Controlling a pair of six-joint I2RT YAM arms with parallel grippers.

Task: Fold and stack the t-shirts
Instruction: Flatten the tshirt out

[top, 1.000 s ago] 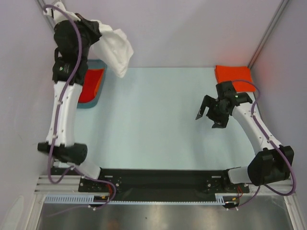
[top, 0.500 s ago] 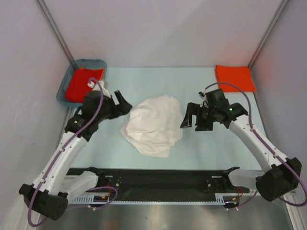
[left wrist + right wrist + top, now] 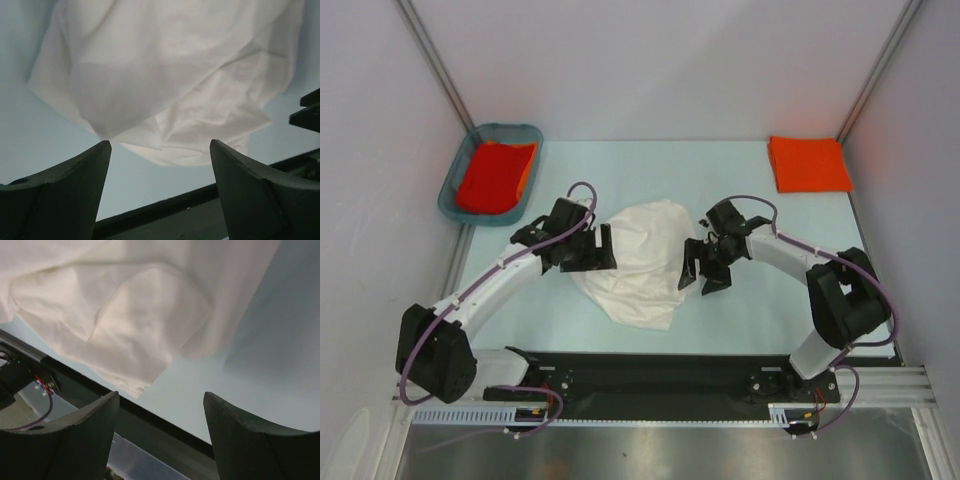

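- The white t-shirt [image 3: 640, 262] lies in a soft, crumpled heap at the middle of the table [image 3: 650, 170]. Its cloth is matte and thin and is thrown into broad folds and rounded creases; only plain white shows.
- In the left wrist view a lower layer of the shirt [image 3: 165, 75] sticks out from under the top fold as a wrinkled lip.
- The left gripper [image 3: 603, 250] is at the shirt's left edge. Its dark, wedge-shaped fingers [image 3: 75, 190] are spread wide and grasp nothing.
- The right gripper [image 3: 698, 278] is at the shirt's right edge. Its fingers [image 3: 250, 440] are likewise apart, with only bare table between them.
- A folded orange t-shirt [image 3: 809, 163], flat and roughly square, lies at the table's far right corner.
- A teal plastic basket [image 3: 450, 195] with rounded corners stands at the far left corner. It holds another orange t-shirt [image 3: 496, 176], loosely folded.
- The table top is smooth and pale blue-green.
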